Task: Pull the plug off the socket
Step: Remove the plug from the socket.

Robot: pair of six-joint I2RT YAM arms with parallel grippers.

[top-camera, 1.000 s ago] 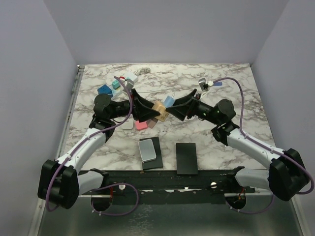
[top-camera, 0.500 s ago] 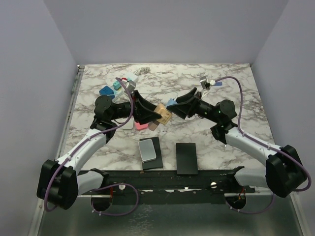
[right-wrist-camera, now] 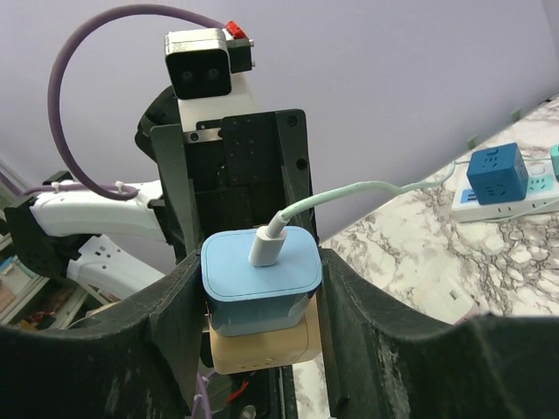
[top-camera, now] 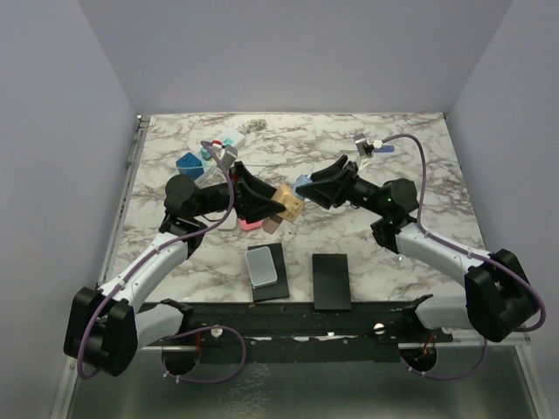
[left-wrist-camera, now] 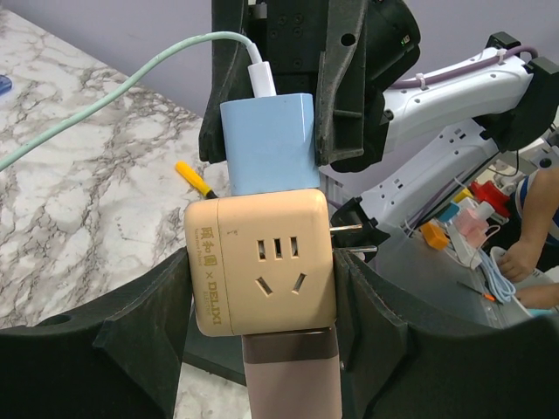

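So the socket (left-wrist-camera: 279,218) is up off the marble table (top-camera: 349,244), roughly mid-table between both arms. Our left gripper (left-wrist-camera: 262,257) is clamped tight on its beige end block. The plug (left-wrist-camera: 266,144), a blue one with a mint cord (left-wrist-camera: 131,87), sticks straight out of that end, in line with the strip's long axis and pointing at the right arm. Our right gripper (right-wrist-camera: 258,271) has its fingers pressed on both sides of it. We reckon the pull has to run straight along that axis, away from the left gripper, no twisting.
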